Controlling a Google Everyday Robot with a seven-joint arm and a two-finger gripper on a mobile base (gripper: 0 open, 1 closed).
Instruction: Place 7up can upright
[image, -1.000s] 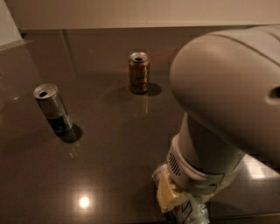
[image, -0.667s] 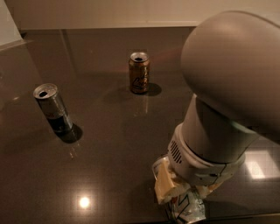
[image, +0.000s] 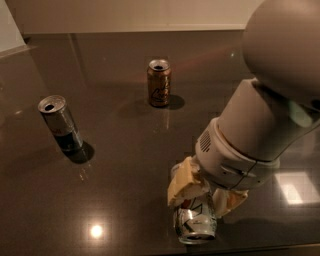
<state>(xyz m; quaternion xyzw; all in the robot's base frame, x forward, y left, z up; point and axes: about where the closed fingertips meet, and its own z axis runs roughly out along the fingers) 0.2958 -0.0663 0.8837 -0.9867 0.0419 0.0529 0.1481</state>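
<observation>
- My gripper (image: 206, 197) sits at the lower centre of the frame, pointing down from the thick white arm (image: 270, 110) that fills the upper right.
- Its two yellowish fingers (image: 182, 184) are clamped on the 7up can (image: 194, 221), one on each side of its upper part.
- The 7up can hangs low over the dark desk (image: 125, 170), near the bottom edge of the frame. It looks slightly tilted, with its lower rim turned toward the camera. I cannot tell whether it touches the desk yet.
- To do this step well, I judge I should level the wrist so the base sits flat, lower gently until the desk takes the weight, then part the fingers evenly and lift straight up.
- Letting go while tilted could tip or roll the light can.
- A brown-gold can (image: 159, 83) stands upright at upper centre, well apart from my gripper.
- A slimmer silver-and-dark can (image: 61, 123) stands at the left, also well apart.
- Neither can blocks the set-down spot; the desk just beside the 7up can shows only a small light reflection (image: 96, 231) at lower left.
- The desk just to the right of the can, below the arm, is in view and free of objects.
</observation>
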